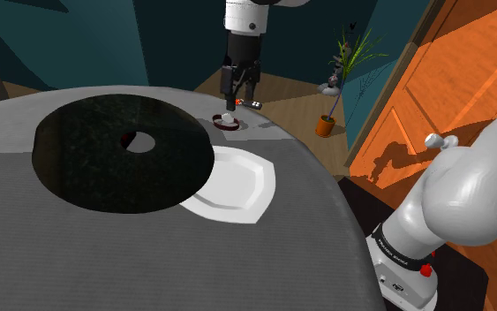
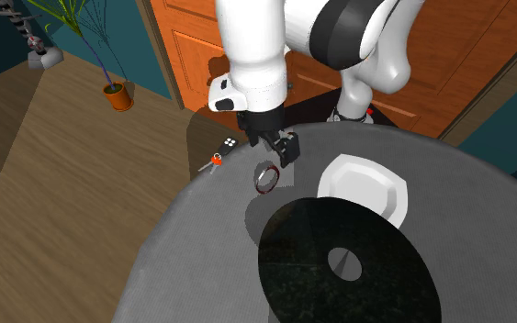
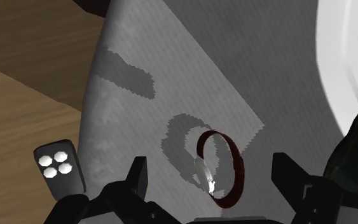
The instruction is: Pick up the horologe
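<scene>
- The watch [image 3: 220, 167] is a dark red band closed into a loop, with a small pale, silvery part on its inner side.
- It sits on the grey round table [image 1: 149, 256], close to the table's edge and apart from the other things there.
- In the shoulder view the watch [image 1: 228, 122] is just under the tips of the black gripper [image 1: 237, 102], which points straight down at it.
- In the second exterior view the gripper [image 2: 270, 147] hangs just above the watch [image 2: 266, 178].
- In the wrist view the gripper [image 3: 211, 167] has its fingers spread wide; the watch lies between them and neither finger touches it.
- A white plate [image 1: 237, 185] lies near the watch, partly under a big black disc [image 1: 105, 168] with a hole in its middle.
- A small black remote [image 3: 58, 167] with four white buttons lies by the table's edge, beside the watch.
</scene>
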Tool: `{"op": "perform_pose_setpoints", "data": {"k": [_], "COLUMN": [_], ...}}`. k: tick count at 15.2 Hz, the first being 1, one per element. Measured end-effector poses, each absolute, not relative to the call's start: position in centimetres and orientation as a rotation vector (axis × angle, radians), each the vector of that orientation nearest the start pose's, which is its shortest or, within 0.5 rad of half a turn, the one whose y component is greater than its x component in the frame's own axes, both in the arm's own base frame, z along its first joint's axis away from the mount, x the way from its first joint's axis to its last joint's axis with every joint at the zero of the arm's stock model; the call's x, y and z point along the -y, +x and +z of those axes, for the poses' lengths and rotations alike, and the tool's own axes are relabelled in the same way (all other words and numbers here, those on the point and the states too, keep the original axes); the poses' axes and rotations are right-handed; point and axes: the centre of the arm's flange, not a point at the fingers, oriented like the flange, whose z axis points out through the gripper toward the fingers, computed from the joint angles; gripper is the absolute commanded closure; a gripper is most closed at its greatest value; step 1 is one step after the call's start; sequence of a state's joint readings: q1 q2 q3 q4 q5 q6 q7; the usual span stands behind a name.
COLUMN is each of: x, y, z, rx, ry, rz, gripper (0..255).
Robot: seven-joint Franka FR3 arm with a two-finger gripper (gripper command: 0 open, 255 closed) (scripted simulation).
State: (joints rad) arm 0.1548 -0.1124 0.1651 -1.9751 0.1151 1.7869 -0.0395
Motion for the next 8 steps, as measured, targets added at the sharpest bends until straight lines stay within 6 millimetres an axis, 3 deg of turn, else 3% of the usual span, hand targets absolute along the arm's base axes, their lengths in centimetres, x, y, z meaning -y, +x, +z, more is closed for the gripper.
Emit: {"op": "perform_pose_setpoints", "data": {"k": [6,7,8], "x": [-17.8,-17.9,-17.9], "y": [48.9,49.0,49.0], "z": [47.9,47.7,47.6], "rx": [0.505,0.505,0.505], "ry": [-3.015,-3.015,-3.015], "rz": [0.139,0.139,0.139], "gripper": [0,255,255]}}
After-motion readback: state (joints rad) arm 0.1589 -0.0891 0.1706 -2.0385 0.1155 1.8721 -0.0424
